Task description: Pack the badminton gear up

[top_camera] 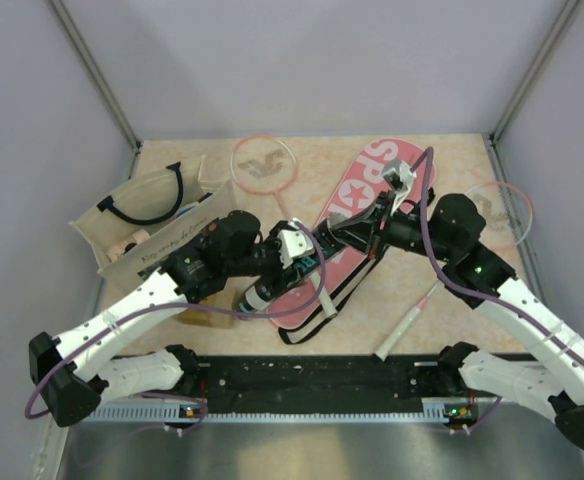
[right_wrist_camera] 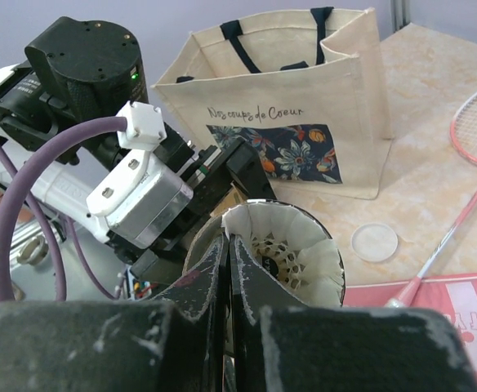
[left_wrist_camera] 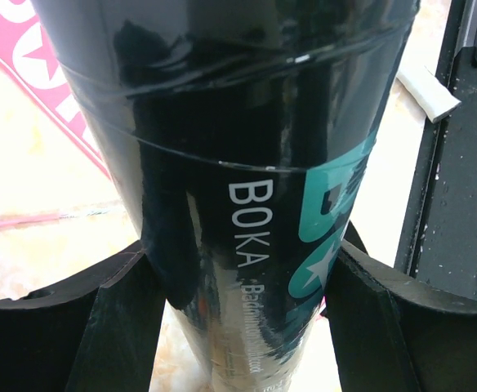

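**Shuttle at tube mouth: seat it, then cap**

Top view: L tool (top_camera: 297, 268) is clamped on the tube (top_camera: 260, 295), just 7 o'clock of desk (top_camera: 322, 150) centre, w/ the mouth aimed toward 1. R tool (top_camera: 330, 242) meets that mouth from 2. The cover (top_camera: 367, 195) lies under both, running from centre to 1. One racket (top_camera: 263, 165) is at 12. The 2nd racket (top_camera: 499, 212) is at 3, handle trailing to 5. Both are outside the cover. The tote (top_camera: 147, 225) stands at 9–10.

L wrist: fingers (left_wrist_camera: 116, 318) sit either side of the tube, hard against its wall. The grip looks firm.

R wrist: R tool's fingers are pressed together, tips at the 9 o'clock edge of the shuttle (right_wrist_camera: 296, 257). The shuttle sits in the tube mouth w/ its feather skirt showing. Can't tell if a feather is pinched. A white disc (right_wrist_camera: 375, 242) lies on the desk at 3 of the shuttle, prob. the tube's cap.

Step, as I read it: loading the shuttle into the tube. Next calls for a gentle push along the tube axis so the feathers don't crush, L tool holding steady. Then fetch the disc to cap it. Rackets and cover not yet dealt w/.
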Available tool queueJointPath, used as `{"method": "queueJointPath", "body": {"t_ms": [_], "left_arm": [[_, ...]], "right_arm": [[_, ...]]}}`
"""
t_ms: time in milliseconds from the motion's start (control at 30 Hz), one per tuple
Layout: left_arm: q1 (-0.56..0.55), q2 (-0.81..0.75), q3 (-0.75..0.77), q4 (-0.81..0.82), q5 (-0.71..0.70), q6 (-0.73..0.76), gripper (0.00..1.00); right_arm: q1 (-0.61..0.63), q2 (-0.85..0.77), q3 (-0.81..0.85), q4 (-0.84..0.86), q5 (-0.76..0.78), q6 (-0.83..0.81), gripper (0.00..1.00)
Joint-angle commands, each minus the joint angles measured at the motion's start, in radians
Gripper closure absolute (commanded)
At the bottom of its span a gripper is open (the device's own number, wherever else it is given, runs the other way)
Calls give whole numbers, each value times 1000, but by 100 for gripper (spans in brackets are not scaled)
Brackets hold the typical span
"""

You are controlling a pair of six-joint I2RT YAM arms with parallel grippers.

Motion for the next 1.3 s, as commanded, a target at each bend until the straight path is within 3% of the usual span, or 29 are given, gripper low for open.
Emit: {"method": "queueJointPath", "body": {"t_ms": [0,233,400,967,1267], "left_arm": [[-6,-41,52,372,63,-73,72],[-5,-41,52,369,86,-58,72],[-8,-45,43,361,141,-18,72],[-5,-56,45,399,131,-41,74],[-5,-51,46,395,158,-27,75]], "right_arm": [[50,52,-49,-138,-7,18,100],[50,61,-41,-186,-130,-123,95],[50,69,-14,-267,-133,-245,95],[50,83,-107,-131,-74,-44,100],[51,92,-41,-233,-106,-182,94]]}}
